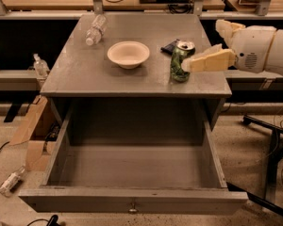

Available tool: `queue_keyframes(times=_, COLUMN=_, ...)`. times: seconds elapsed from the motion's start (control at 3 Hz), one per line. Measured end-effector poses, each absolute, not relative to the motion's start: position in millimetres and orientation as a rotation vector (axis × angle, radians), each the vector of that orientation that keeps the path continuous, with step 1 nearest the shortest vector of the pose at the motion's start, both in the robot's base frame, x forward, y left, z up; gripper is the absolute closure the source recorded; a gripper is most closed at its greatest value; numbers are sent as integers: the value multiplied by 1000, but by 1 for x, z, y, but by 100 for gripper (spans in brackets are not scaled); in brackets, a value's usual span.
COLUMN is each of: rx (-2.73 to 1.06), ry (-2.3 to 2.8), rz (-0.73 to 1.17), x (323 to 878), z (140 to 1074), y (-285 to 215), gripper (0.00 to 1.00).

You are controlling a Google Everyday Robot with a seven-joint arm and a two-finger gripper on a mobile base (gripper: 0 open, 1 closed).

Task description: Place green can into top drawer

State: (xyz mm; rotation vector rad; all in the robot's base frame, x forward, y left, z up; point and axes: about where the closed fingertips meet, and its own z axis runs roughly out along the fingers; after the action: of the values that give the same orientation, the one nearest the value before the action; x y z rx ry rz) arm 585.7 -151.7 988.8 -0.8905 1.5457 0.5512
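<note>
The green can (178, 62) stands upright on the grey cabinet top (85, 74), near its front right, with its silver top showing. The top drawer (85, 200) below is pulled fully out and nothing lies inside; its small knob (133, 207) is at the centre of the front panel. My gripper (201, 45) reaches in from the right at can height. It is open: the near cream finger (207, 60) overlaps the can's right side, the other finger (225, 27) is further back, behind and to the right of the can. The can is not held.
A white bowl (128, 53) sits mid-top, left of the can. A clear plastic bottle (95, 30) lies at the back left. A dark flat object (170, 46) lies just behind the can. A cardboard box (30, 135) and a chair base (271, 140) flank the cabinet.
</note>
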Motion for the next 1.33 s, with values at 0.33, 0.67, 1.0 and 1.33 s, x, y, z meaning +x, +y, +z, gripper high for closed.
queue_keyframes(times=0.33, rx=-908, ry=1548, rz=535, x=590, z=983, y=-149, gripper=0)
queue_keyframes(times=0.67, rx=-931, ry=1534, rz=491, x=612, z=979, y=-151, gripper=0)
queue_keyframes(times=1.0, rx=-931, ry=1510, rz=461, x=640, z=980, y=-150, gripper=0)
queue_keyframes(times=1.33, rx=-883, ry=1507, rz=481, x=660, z=971, y=-150, gripper=0)
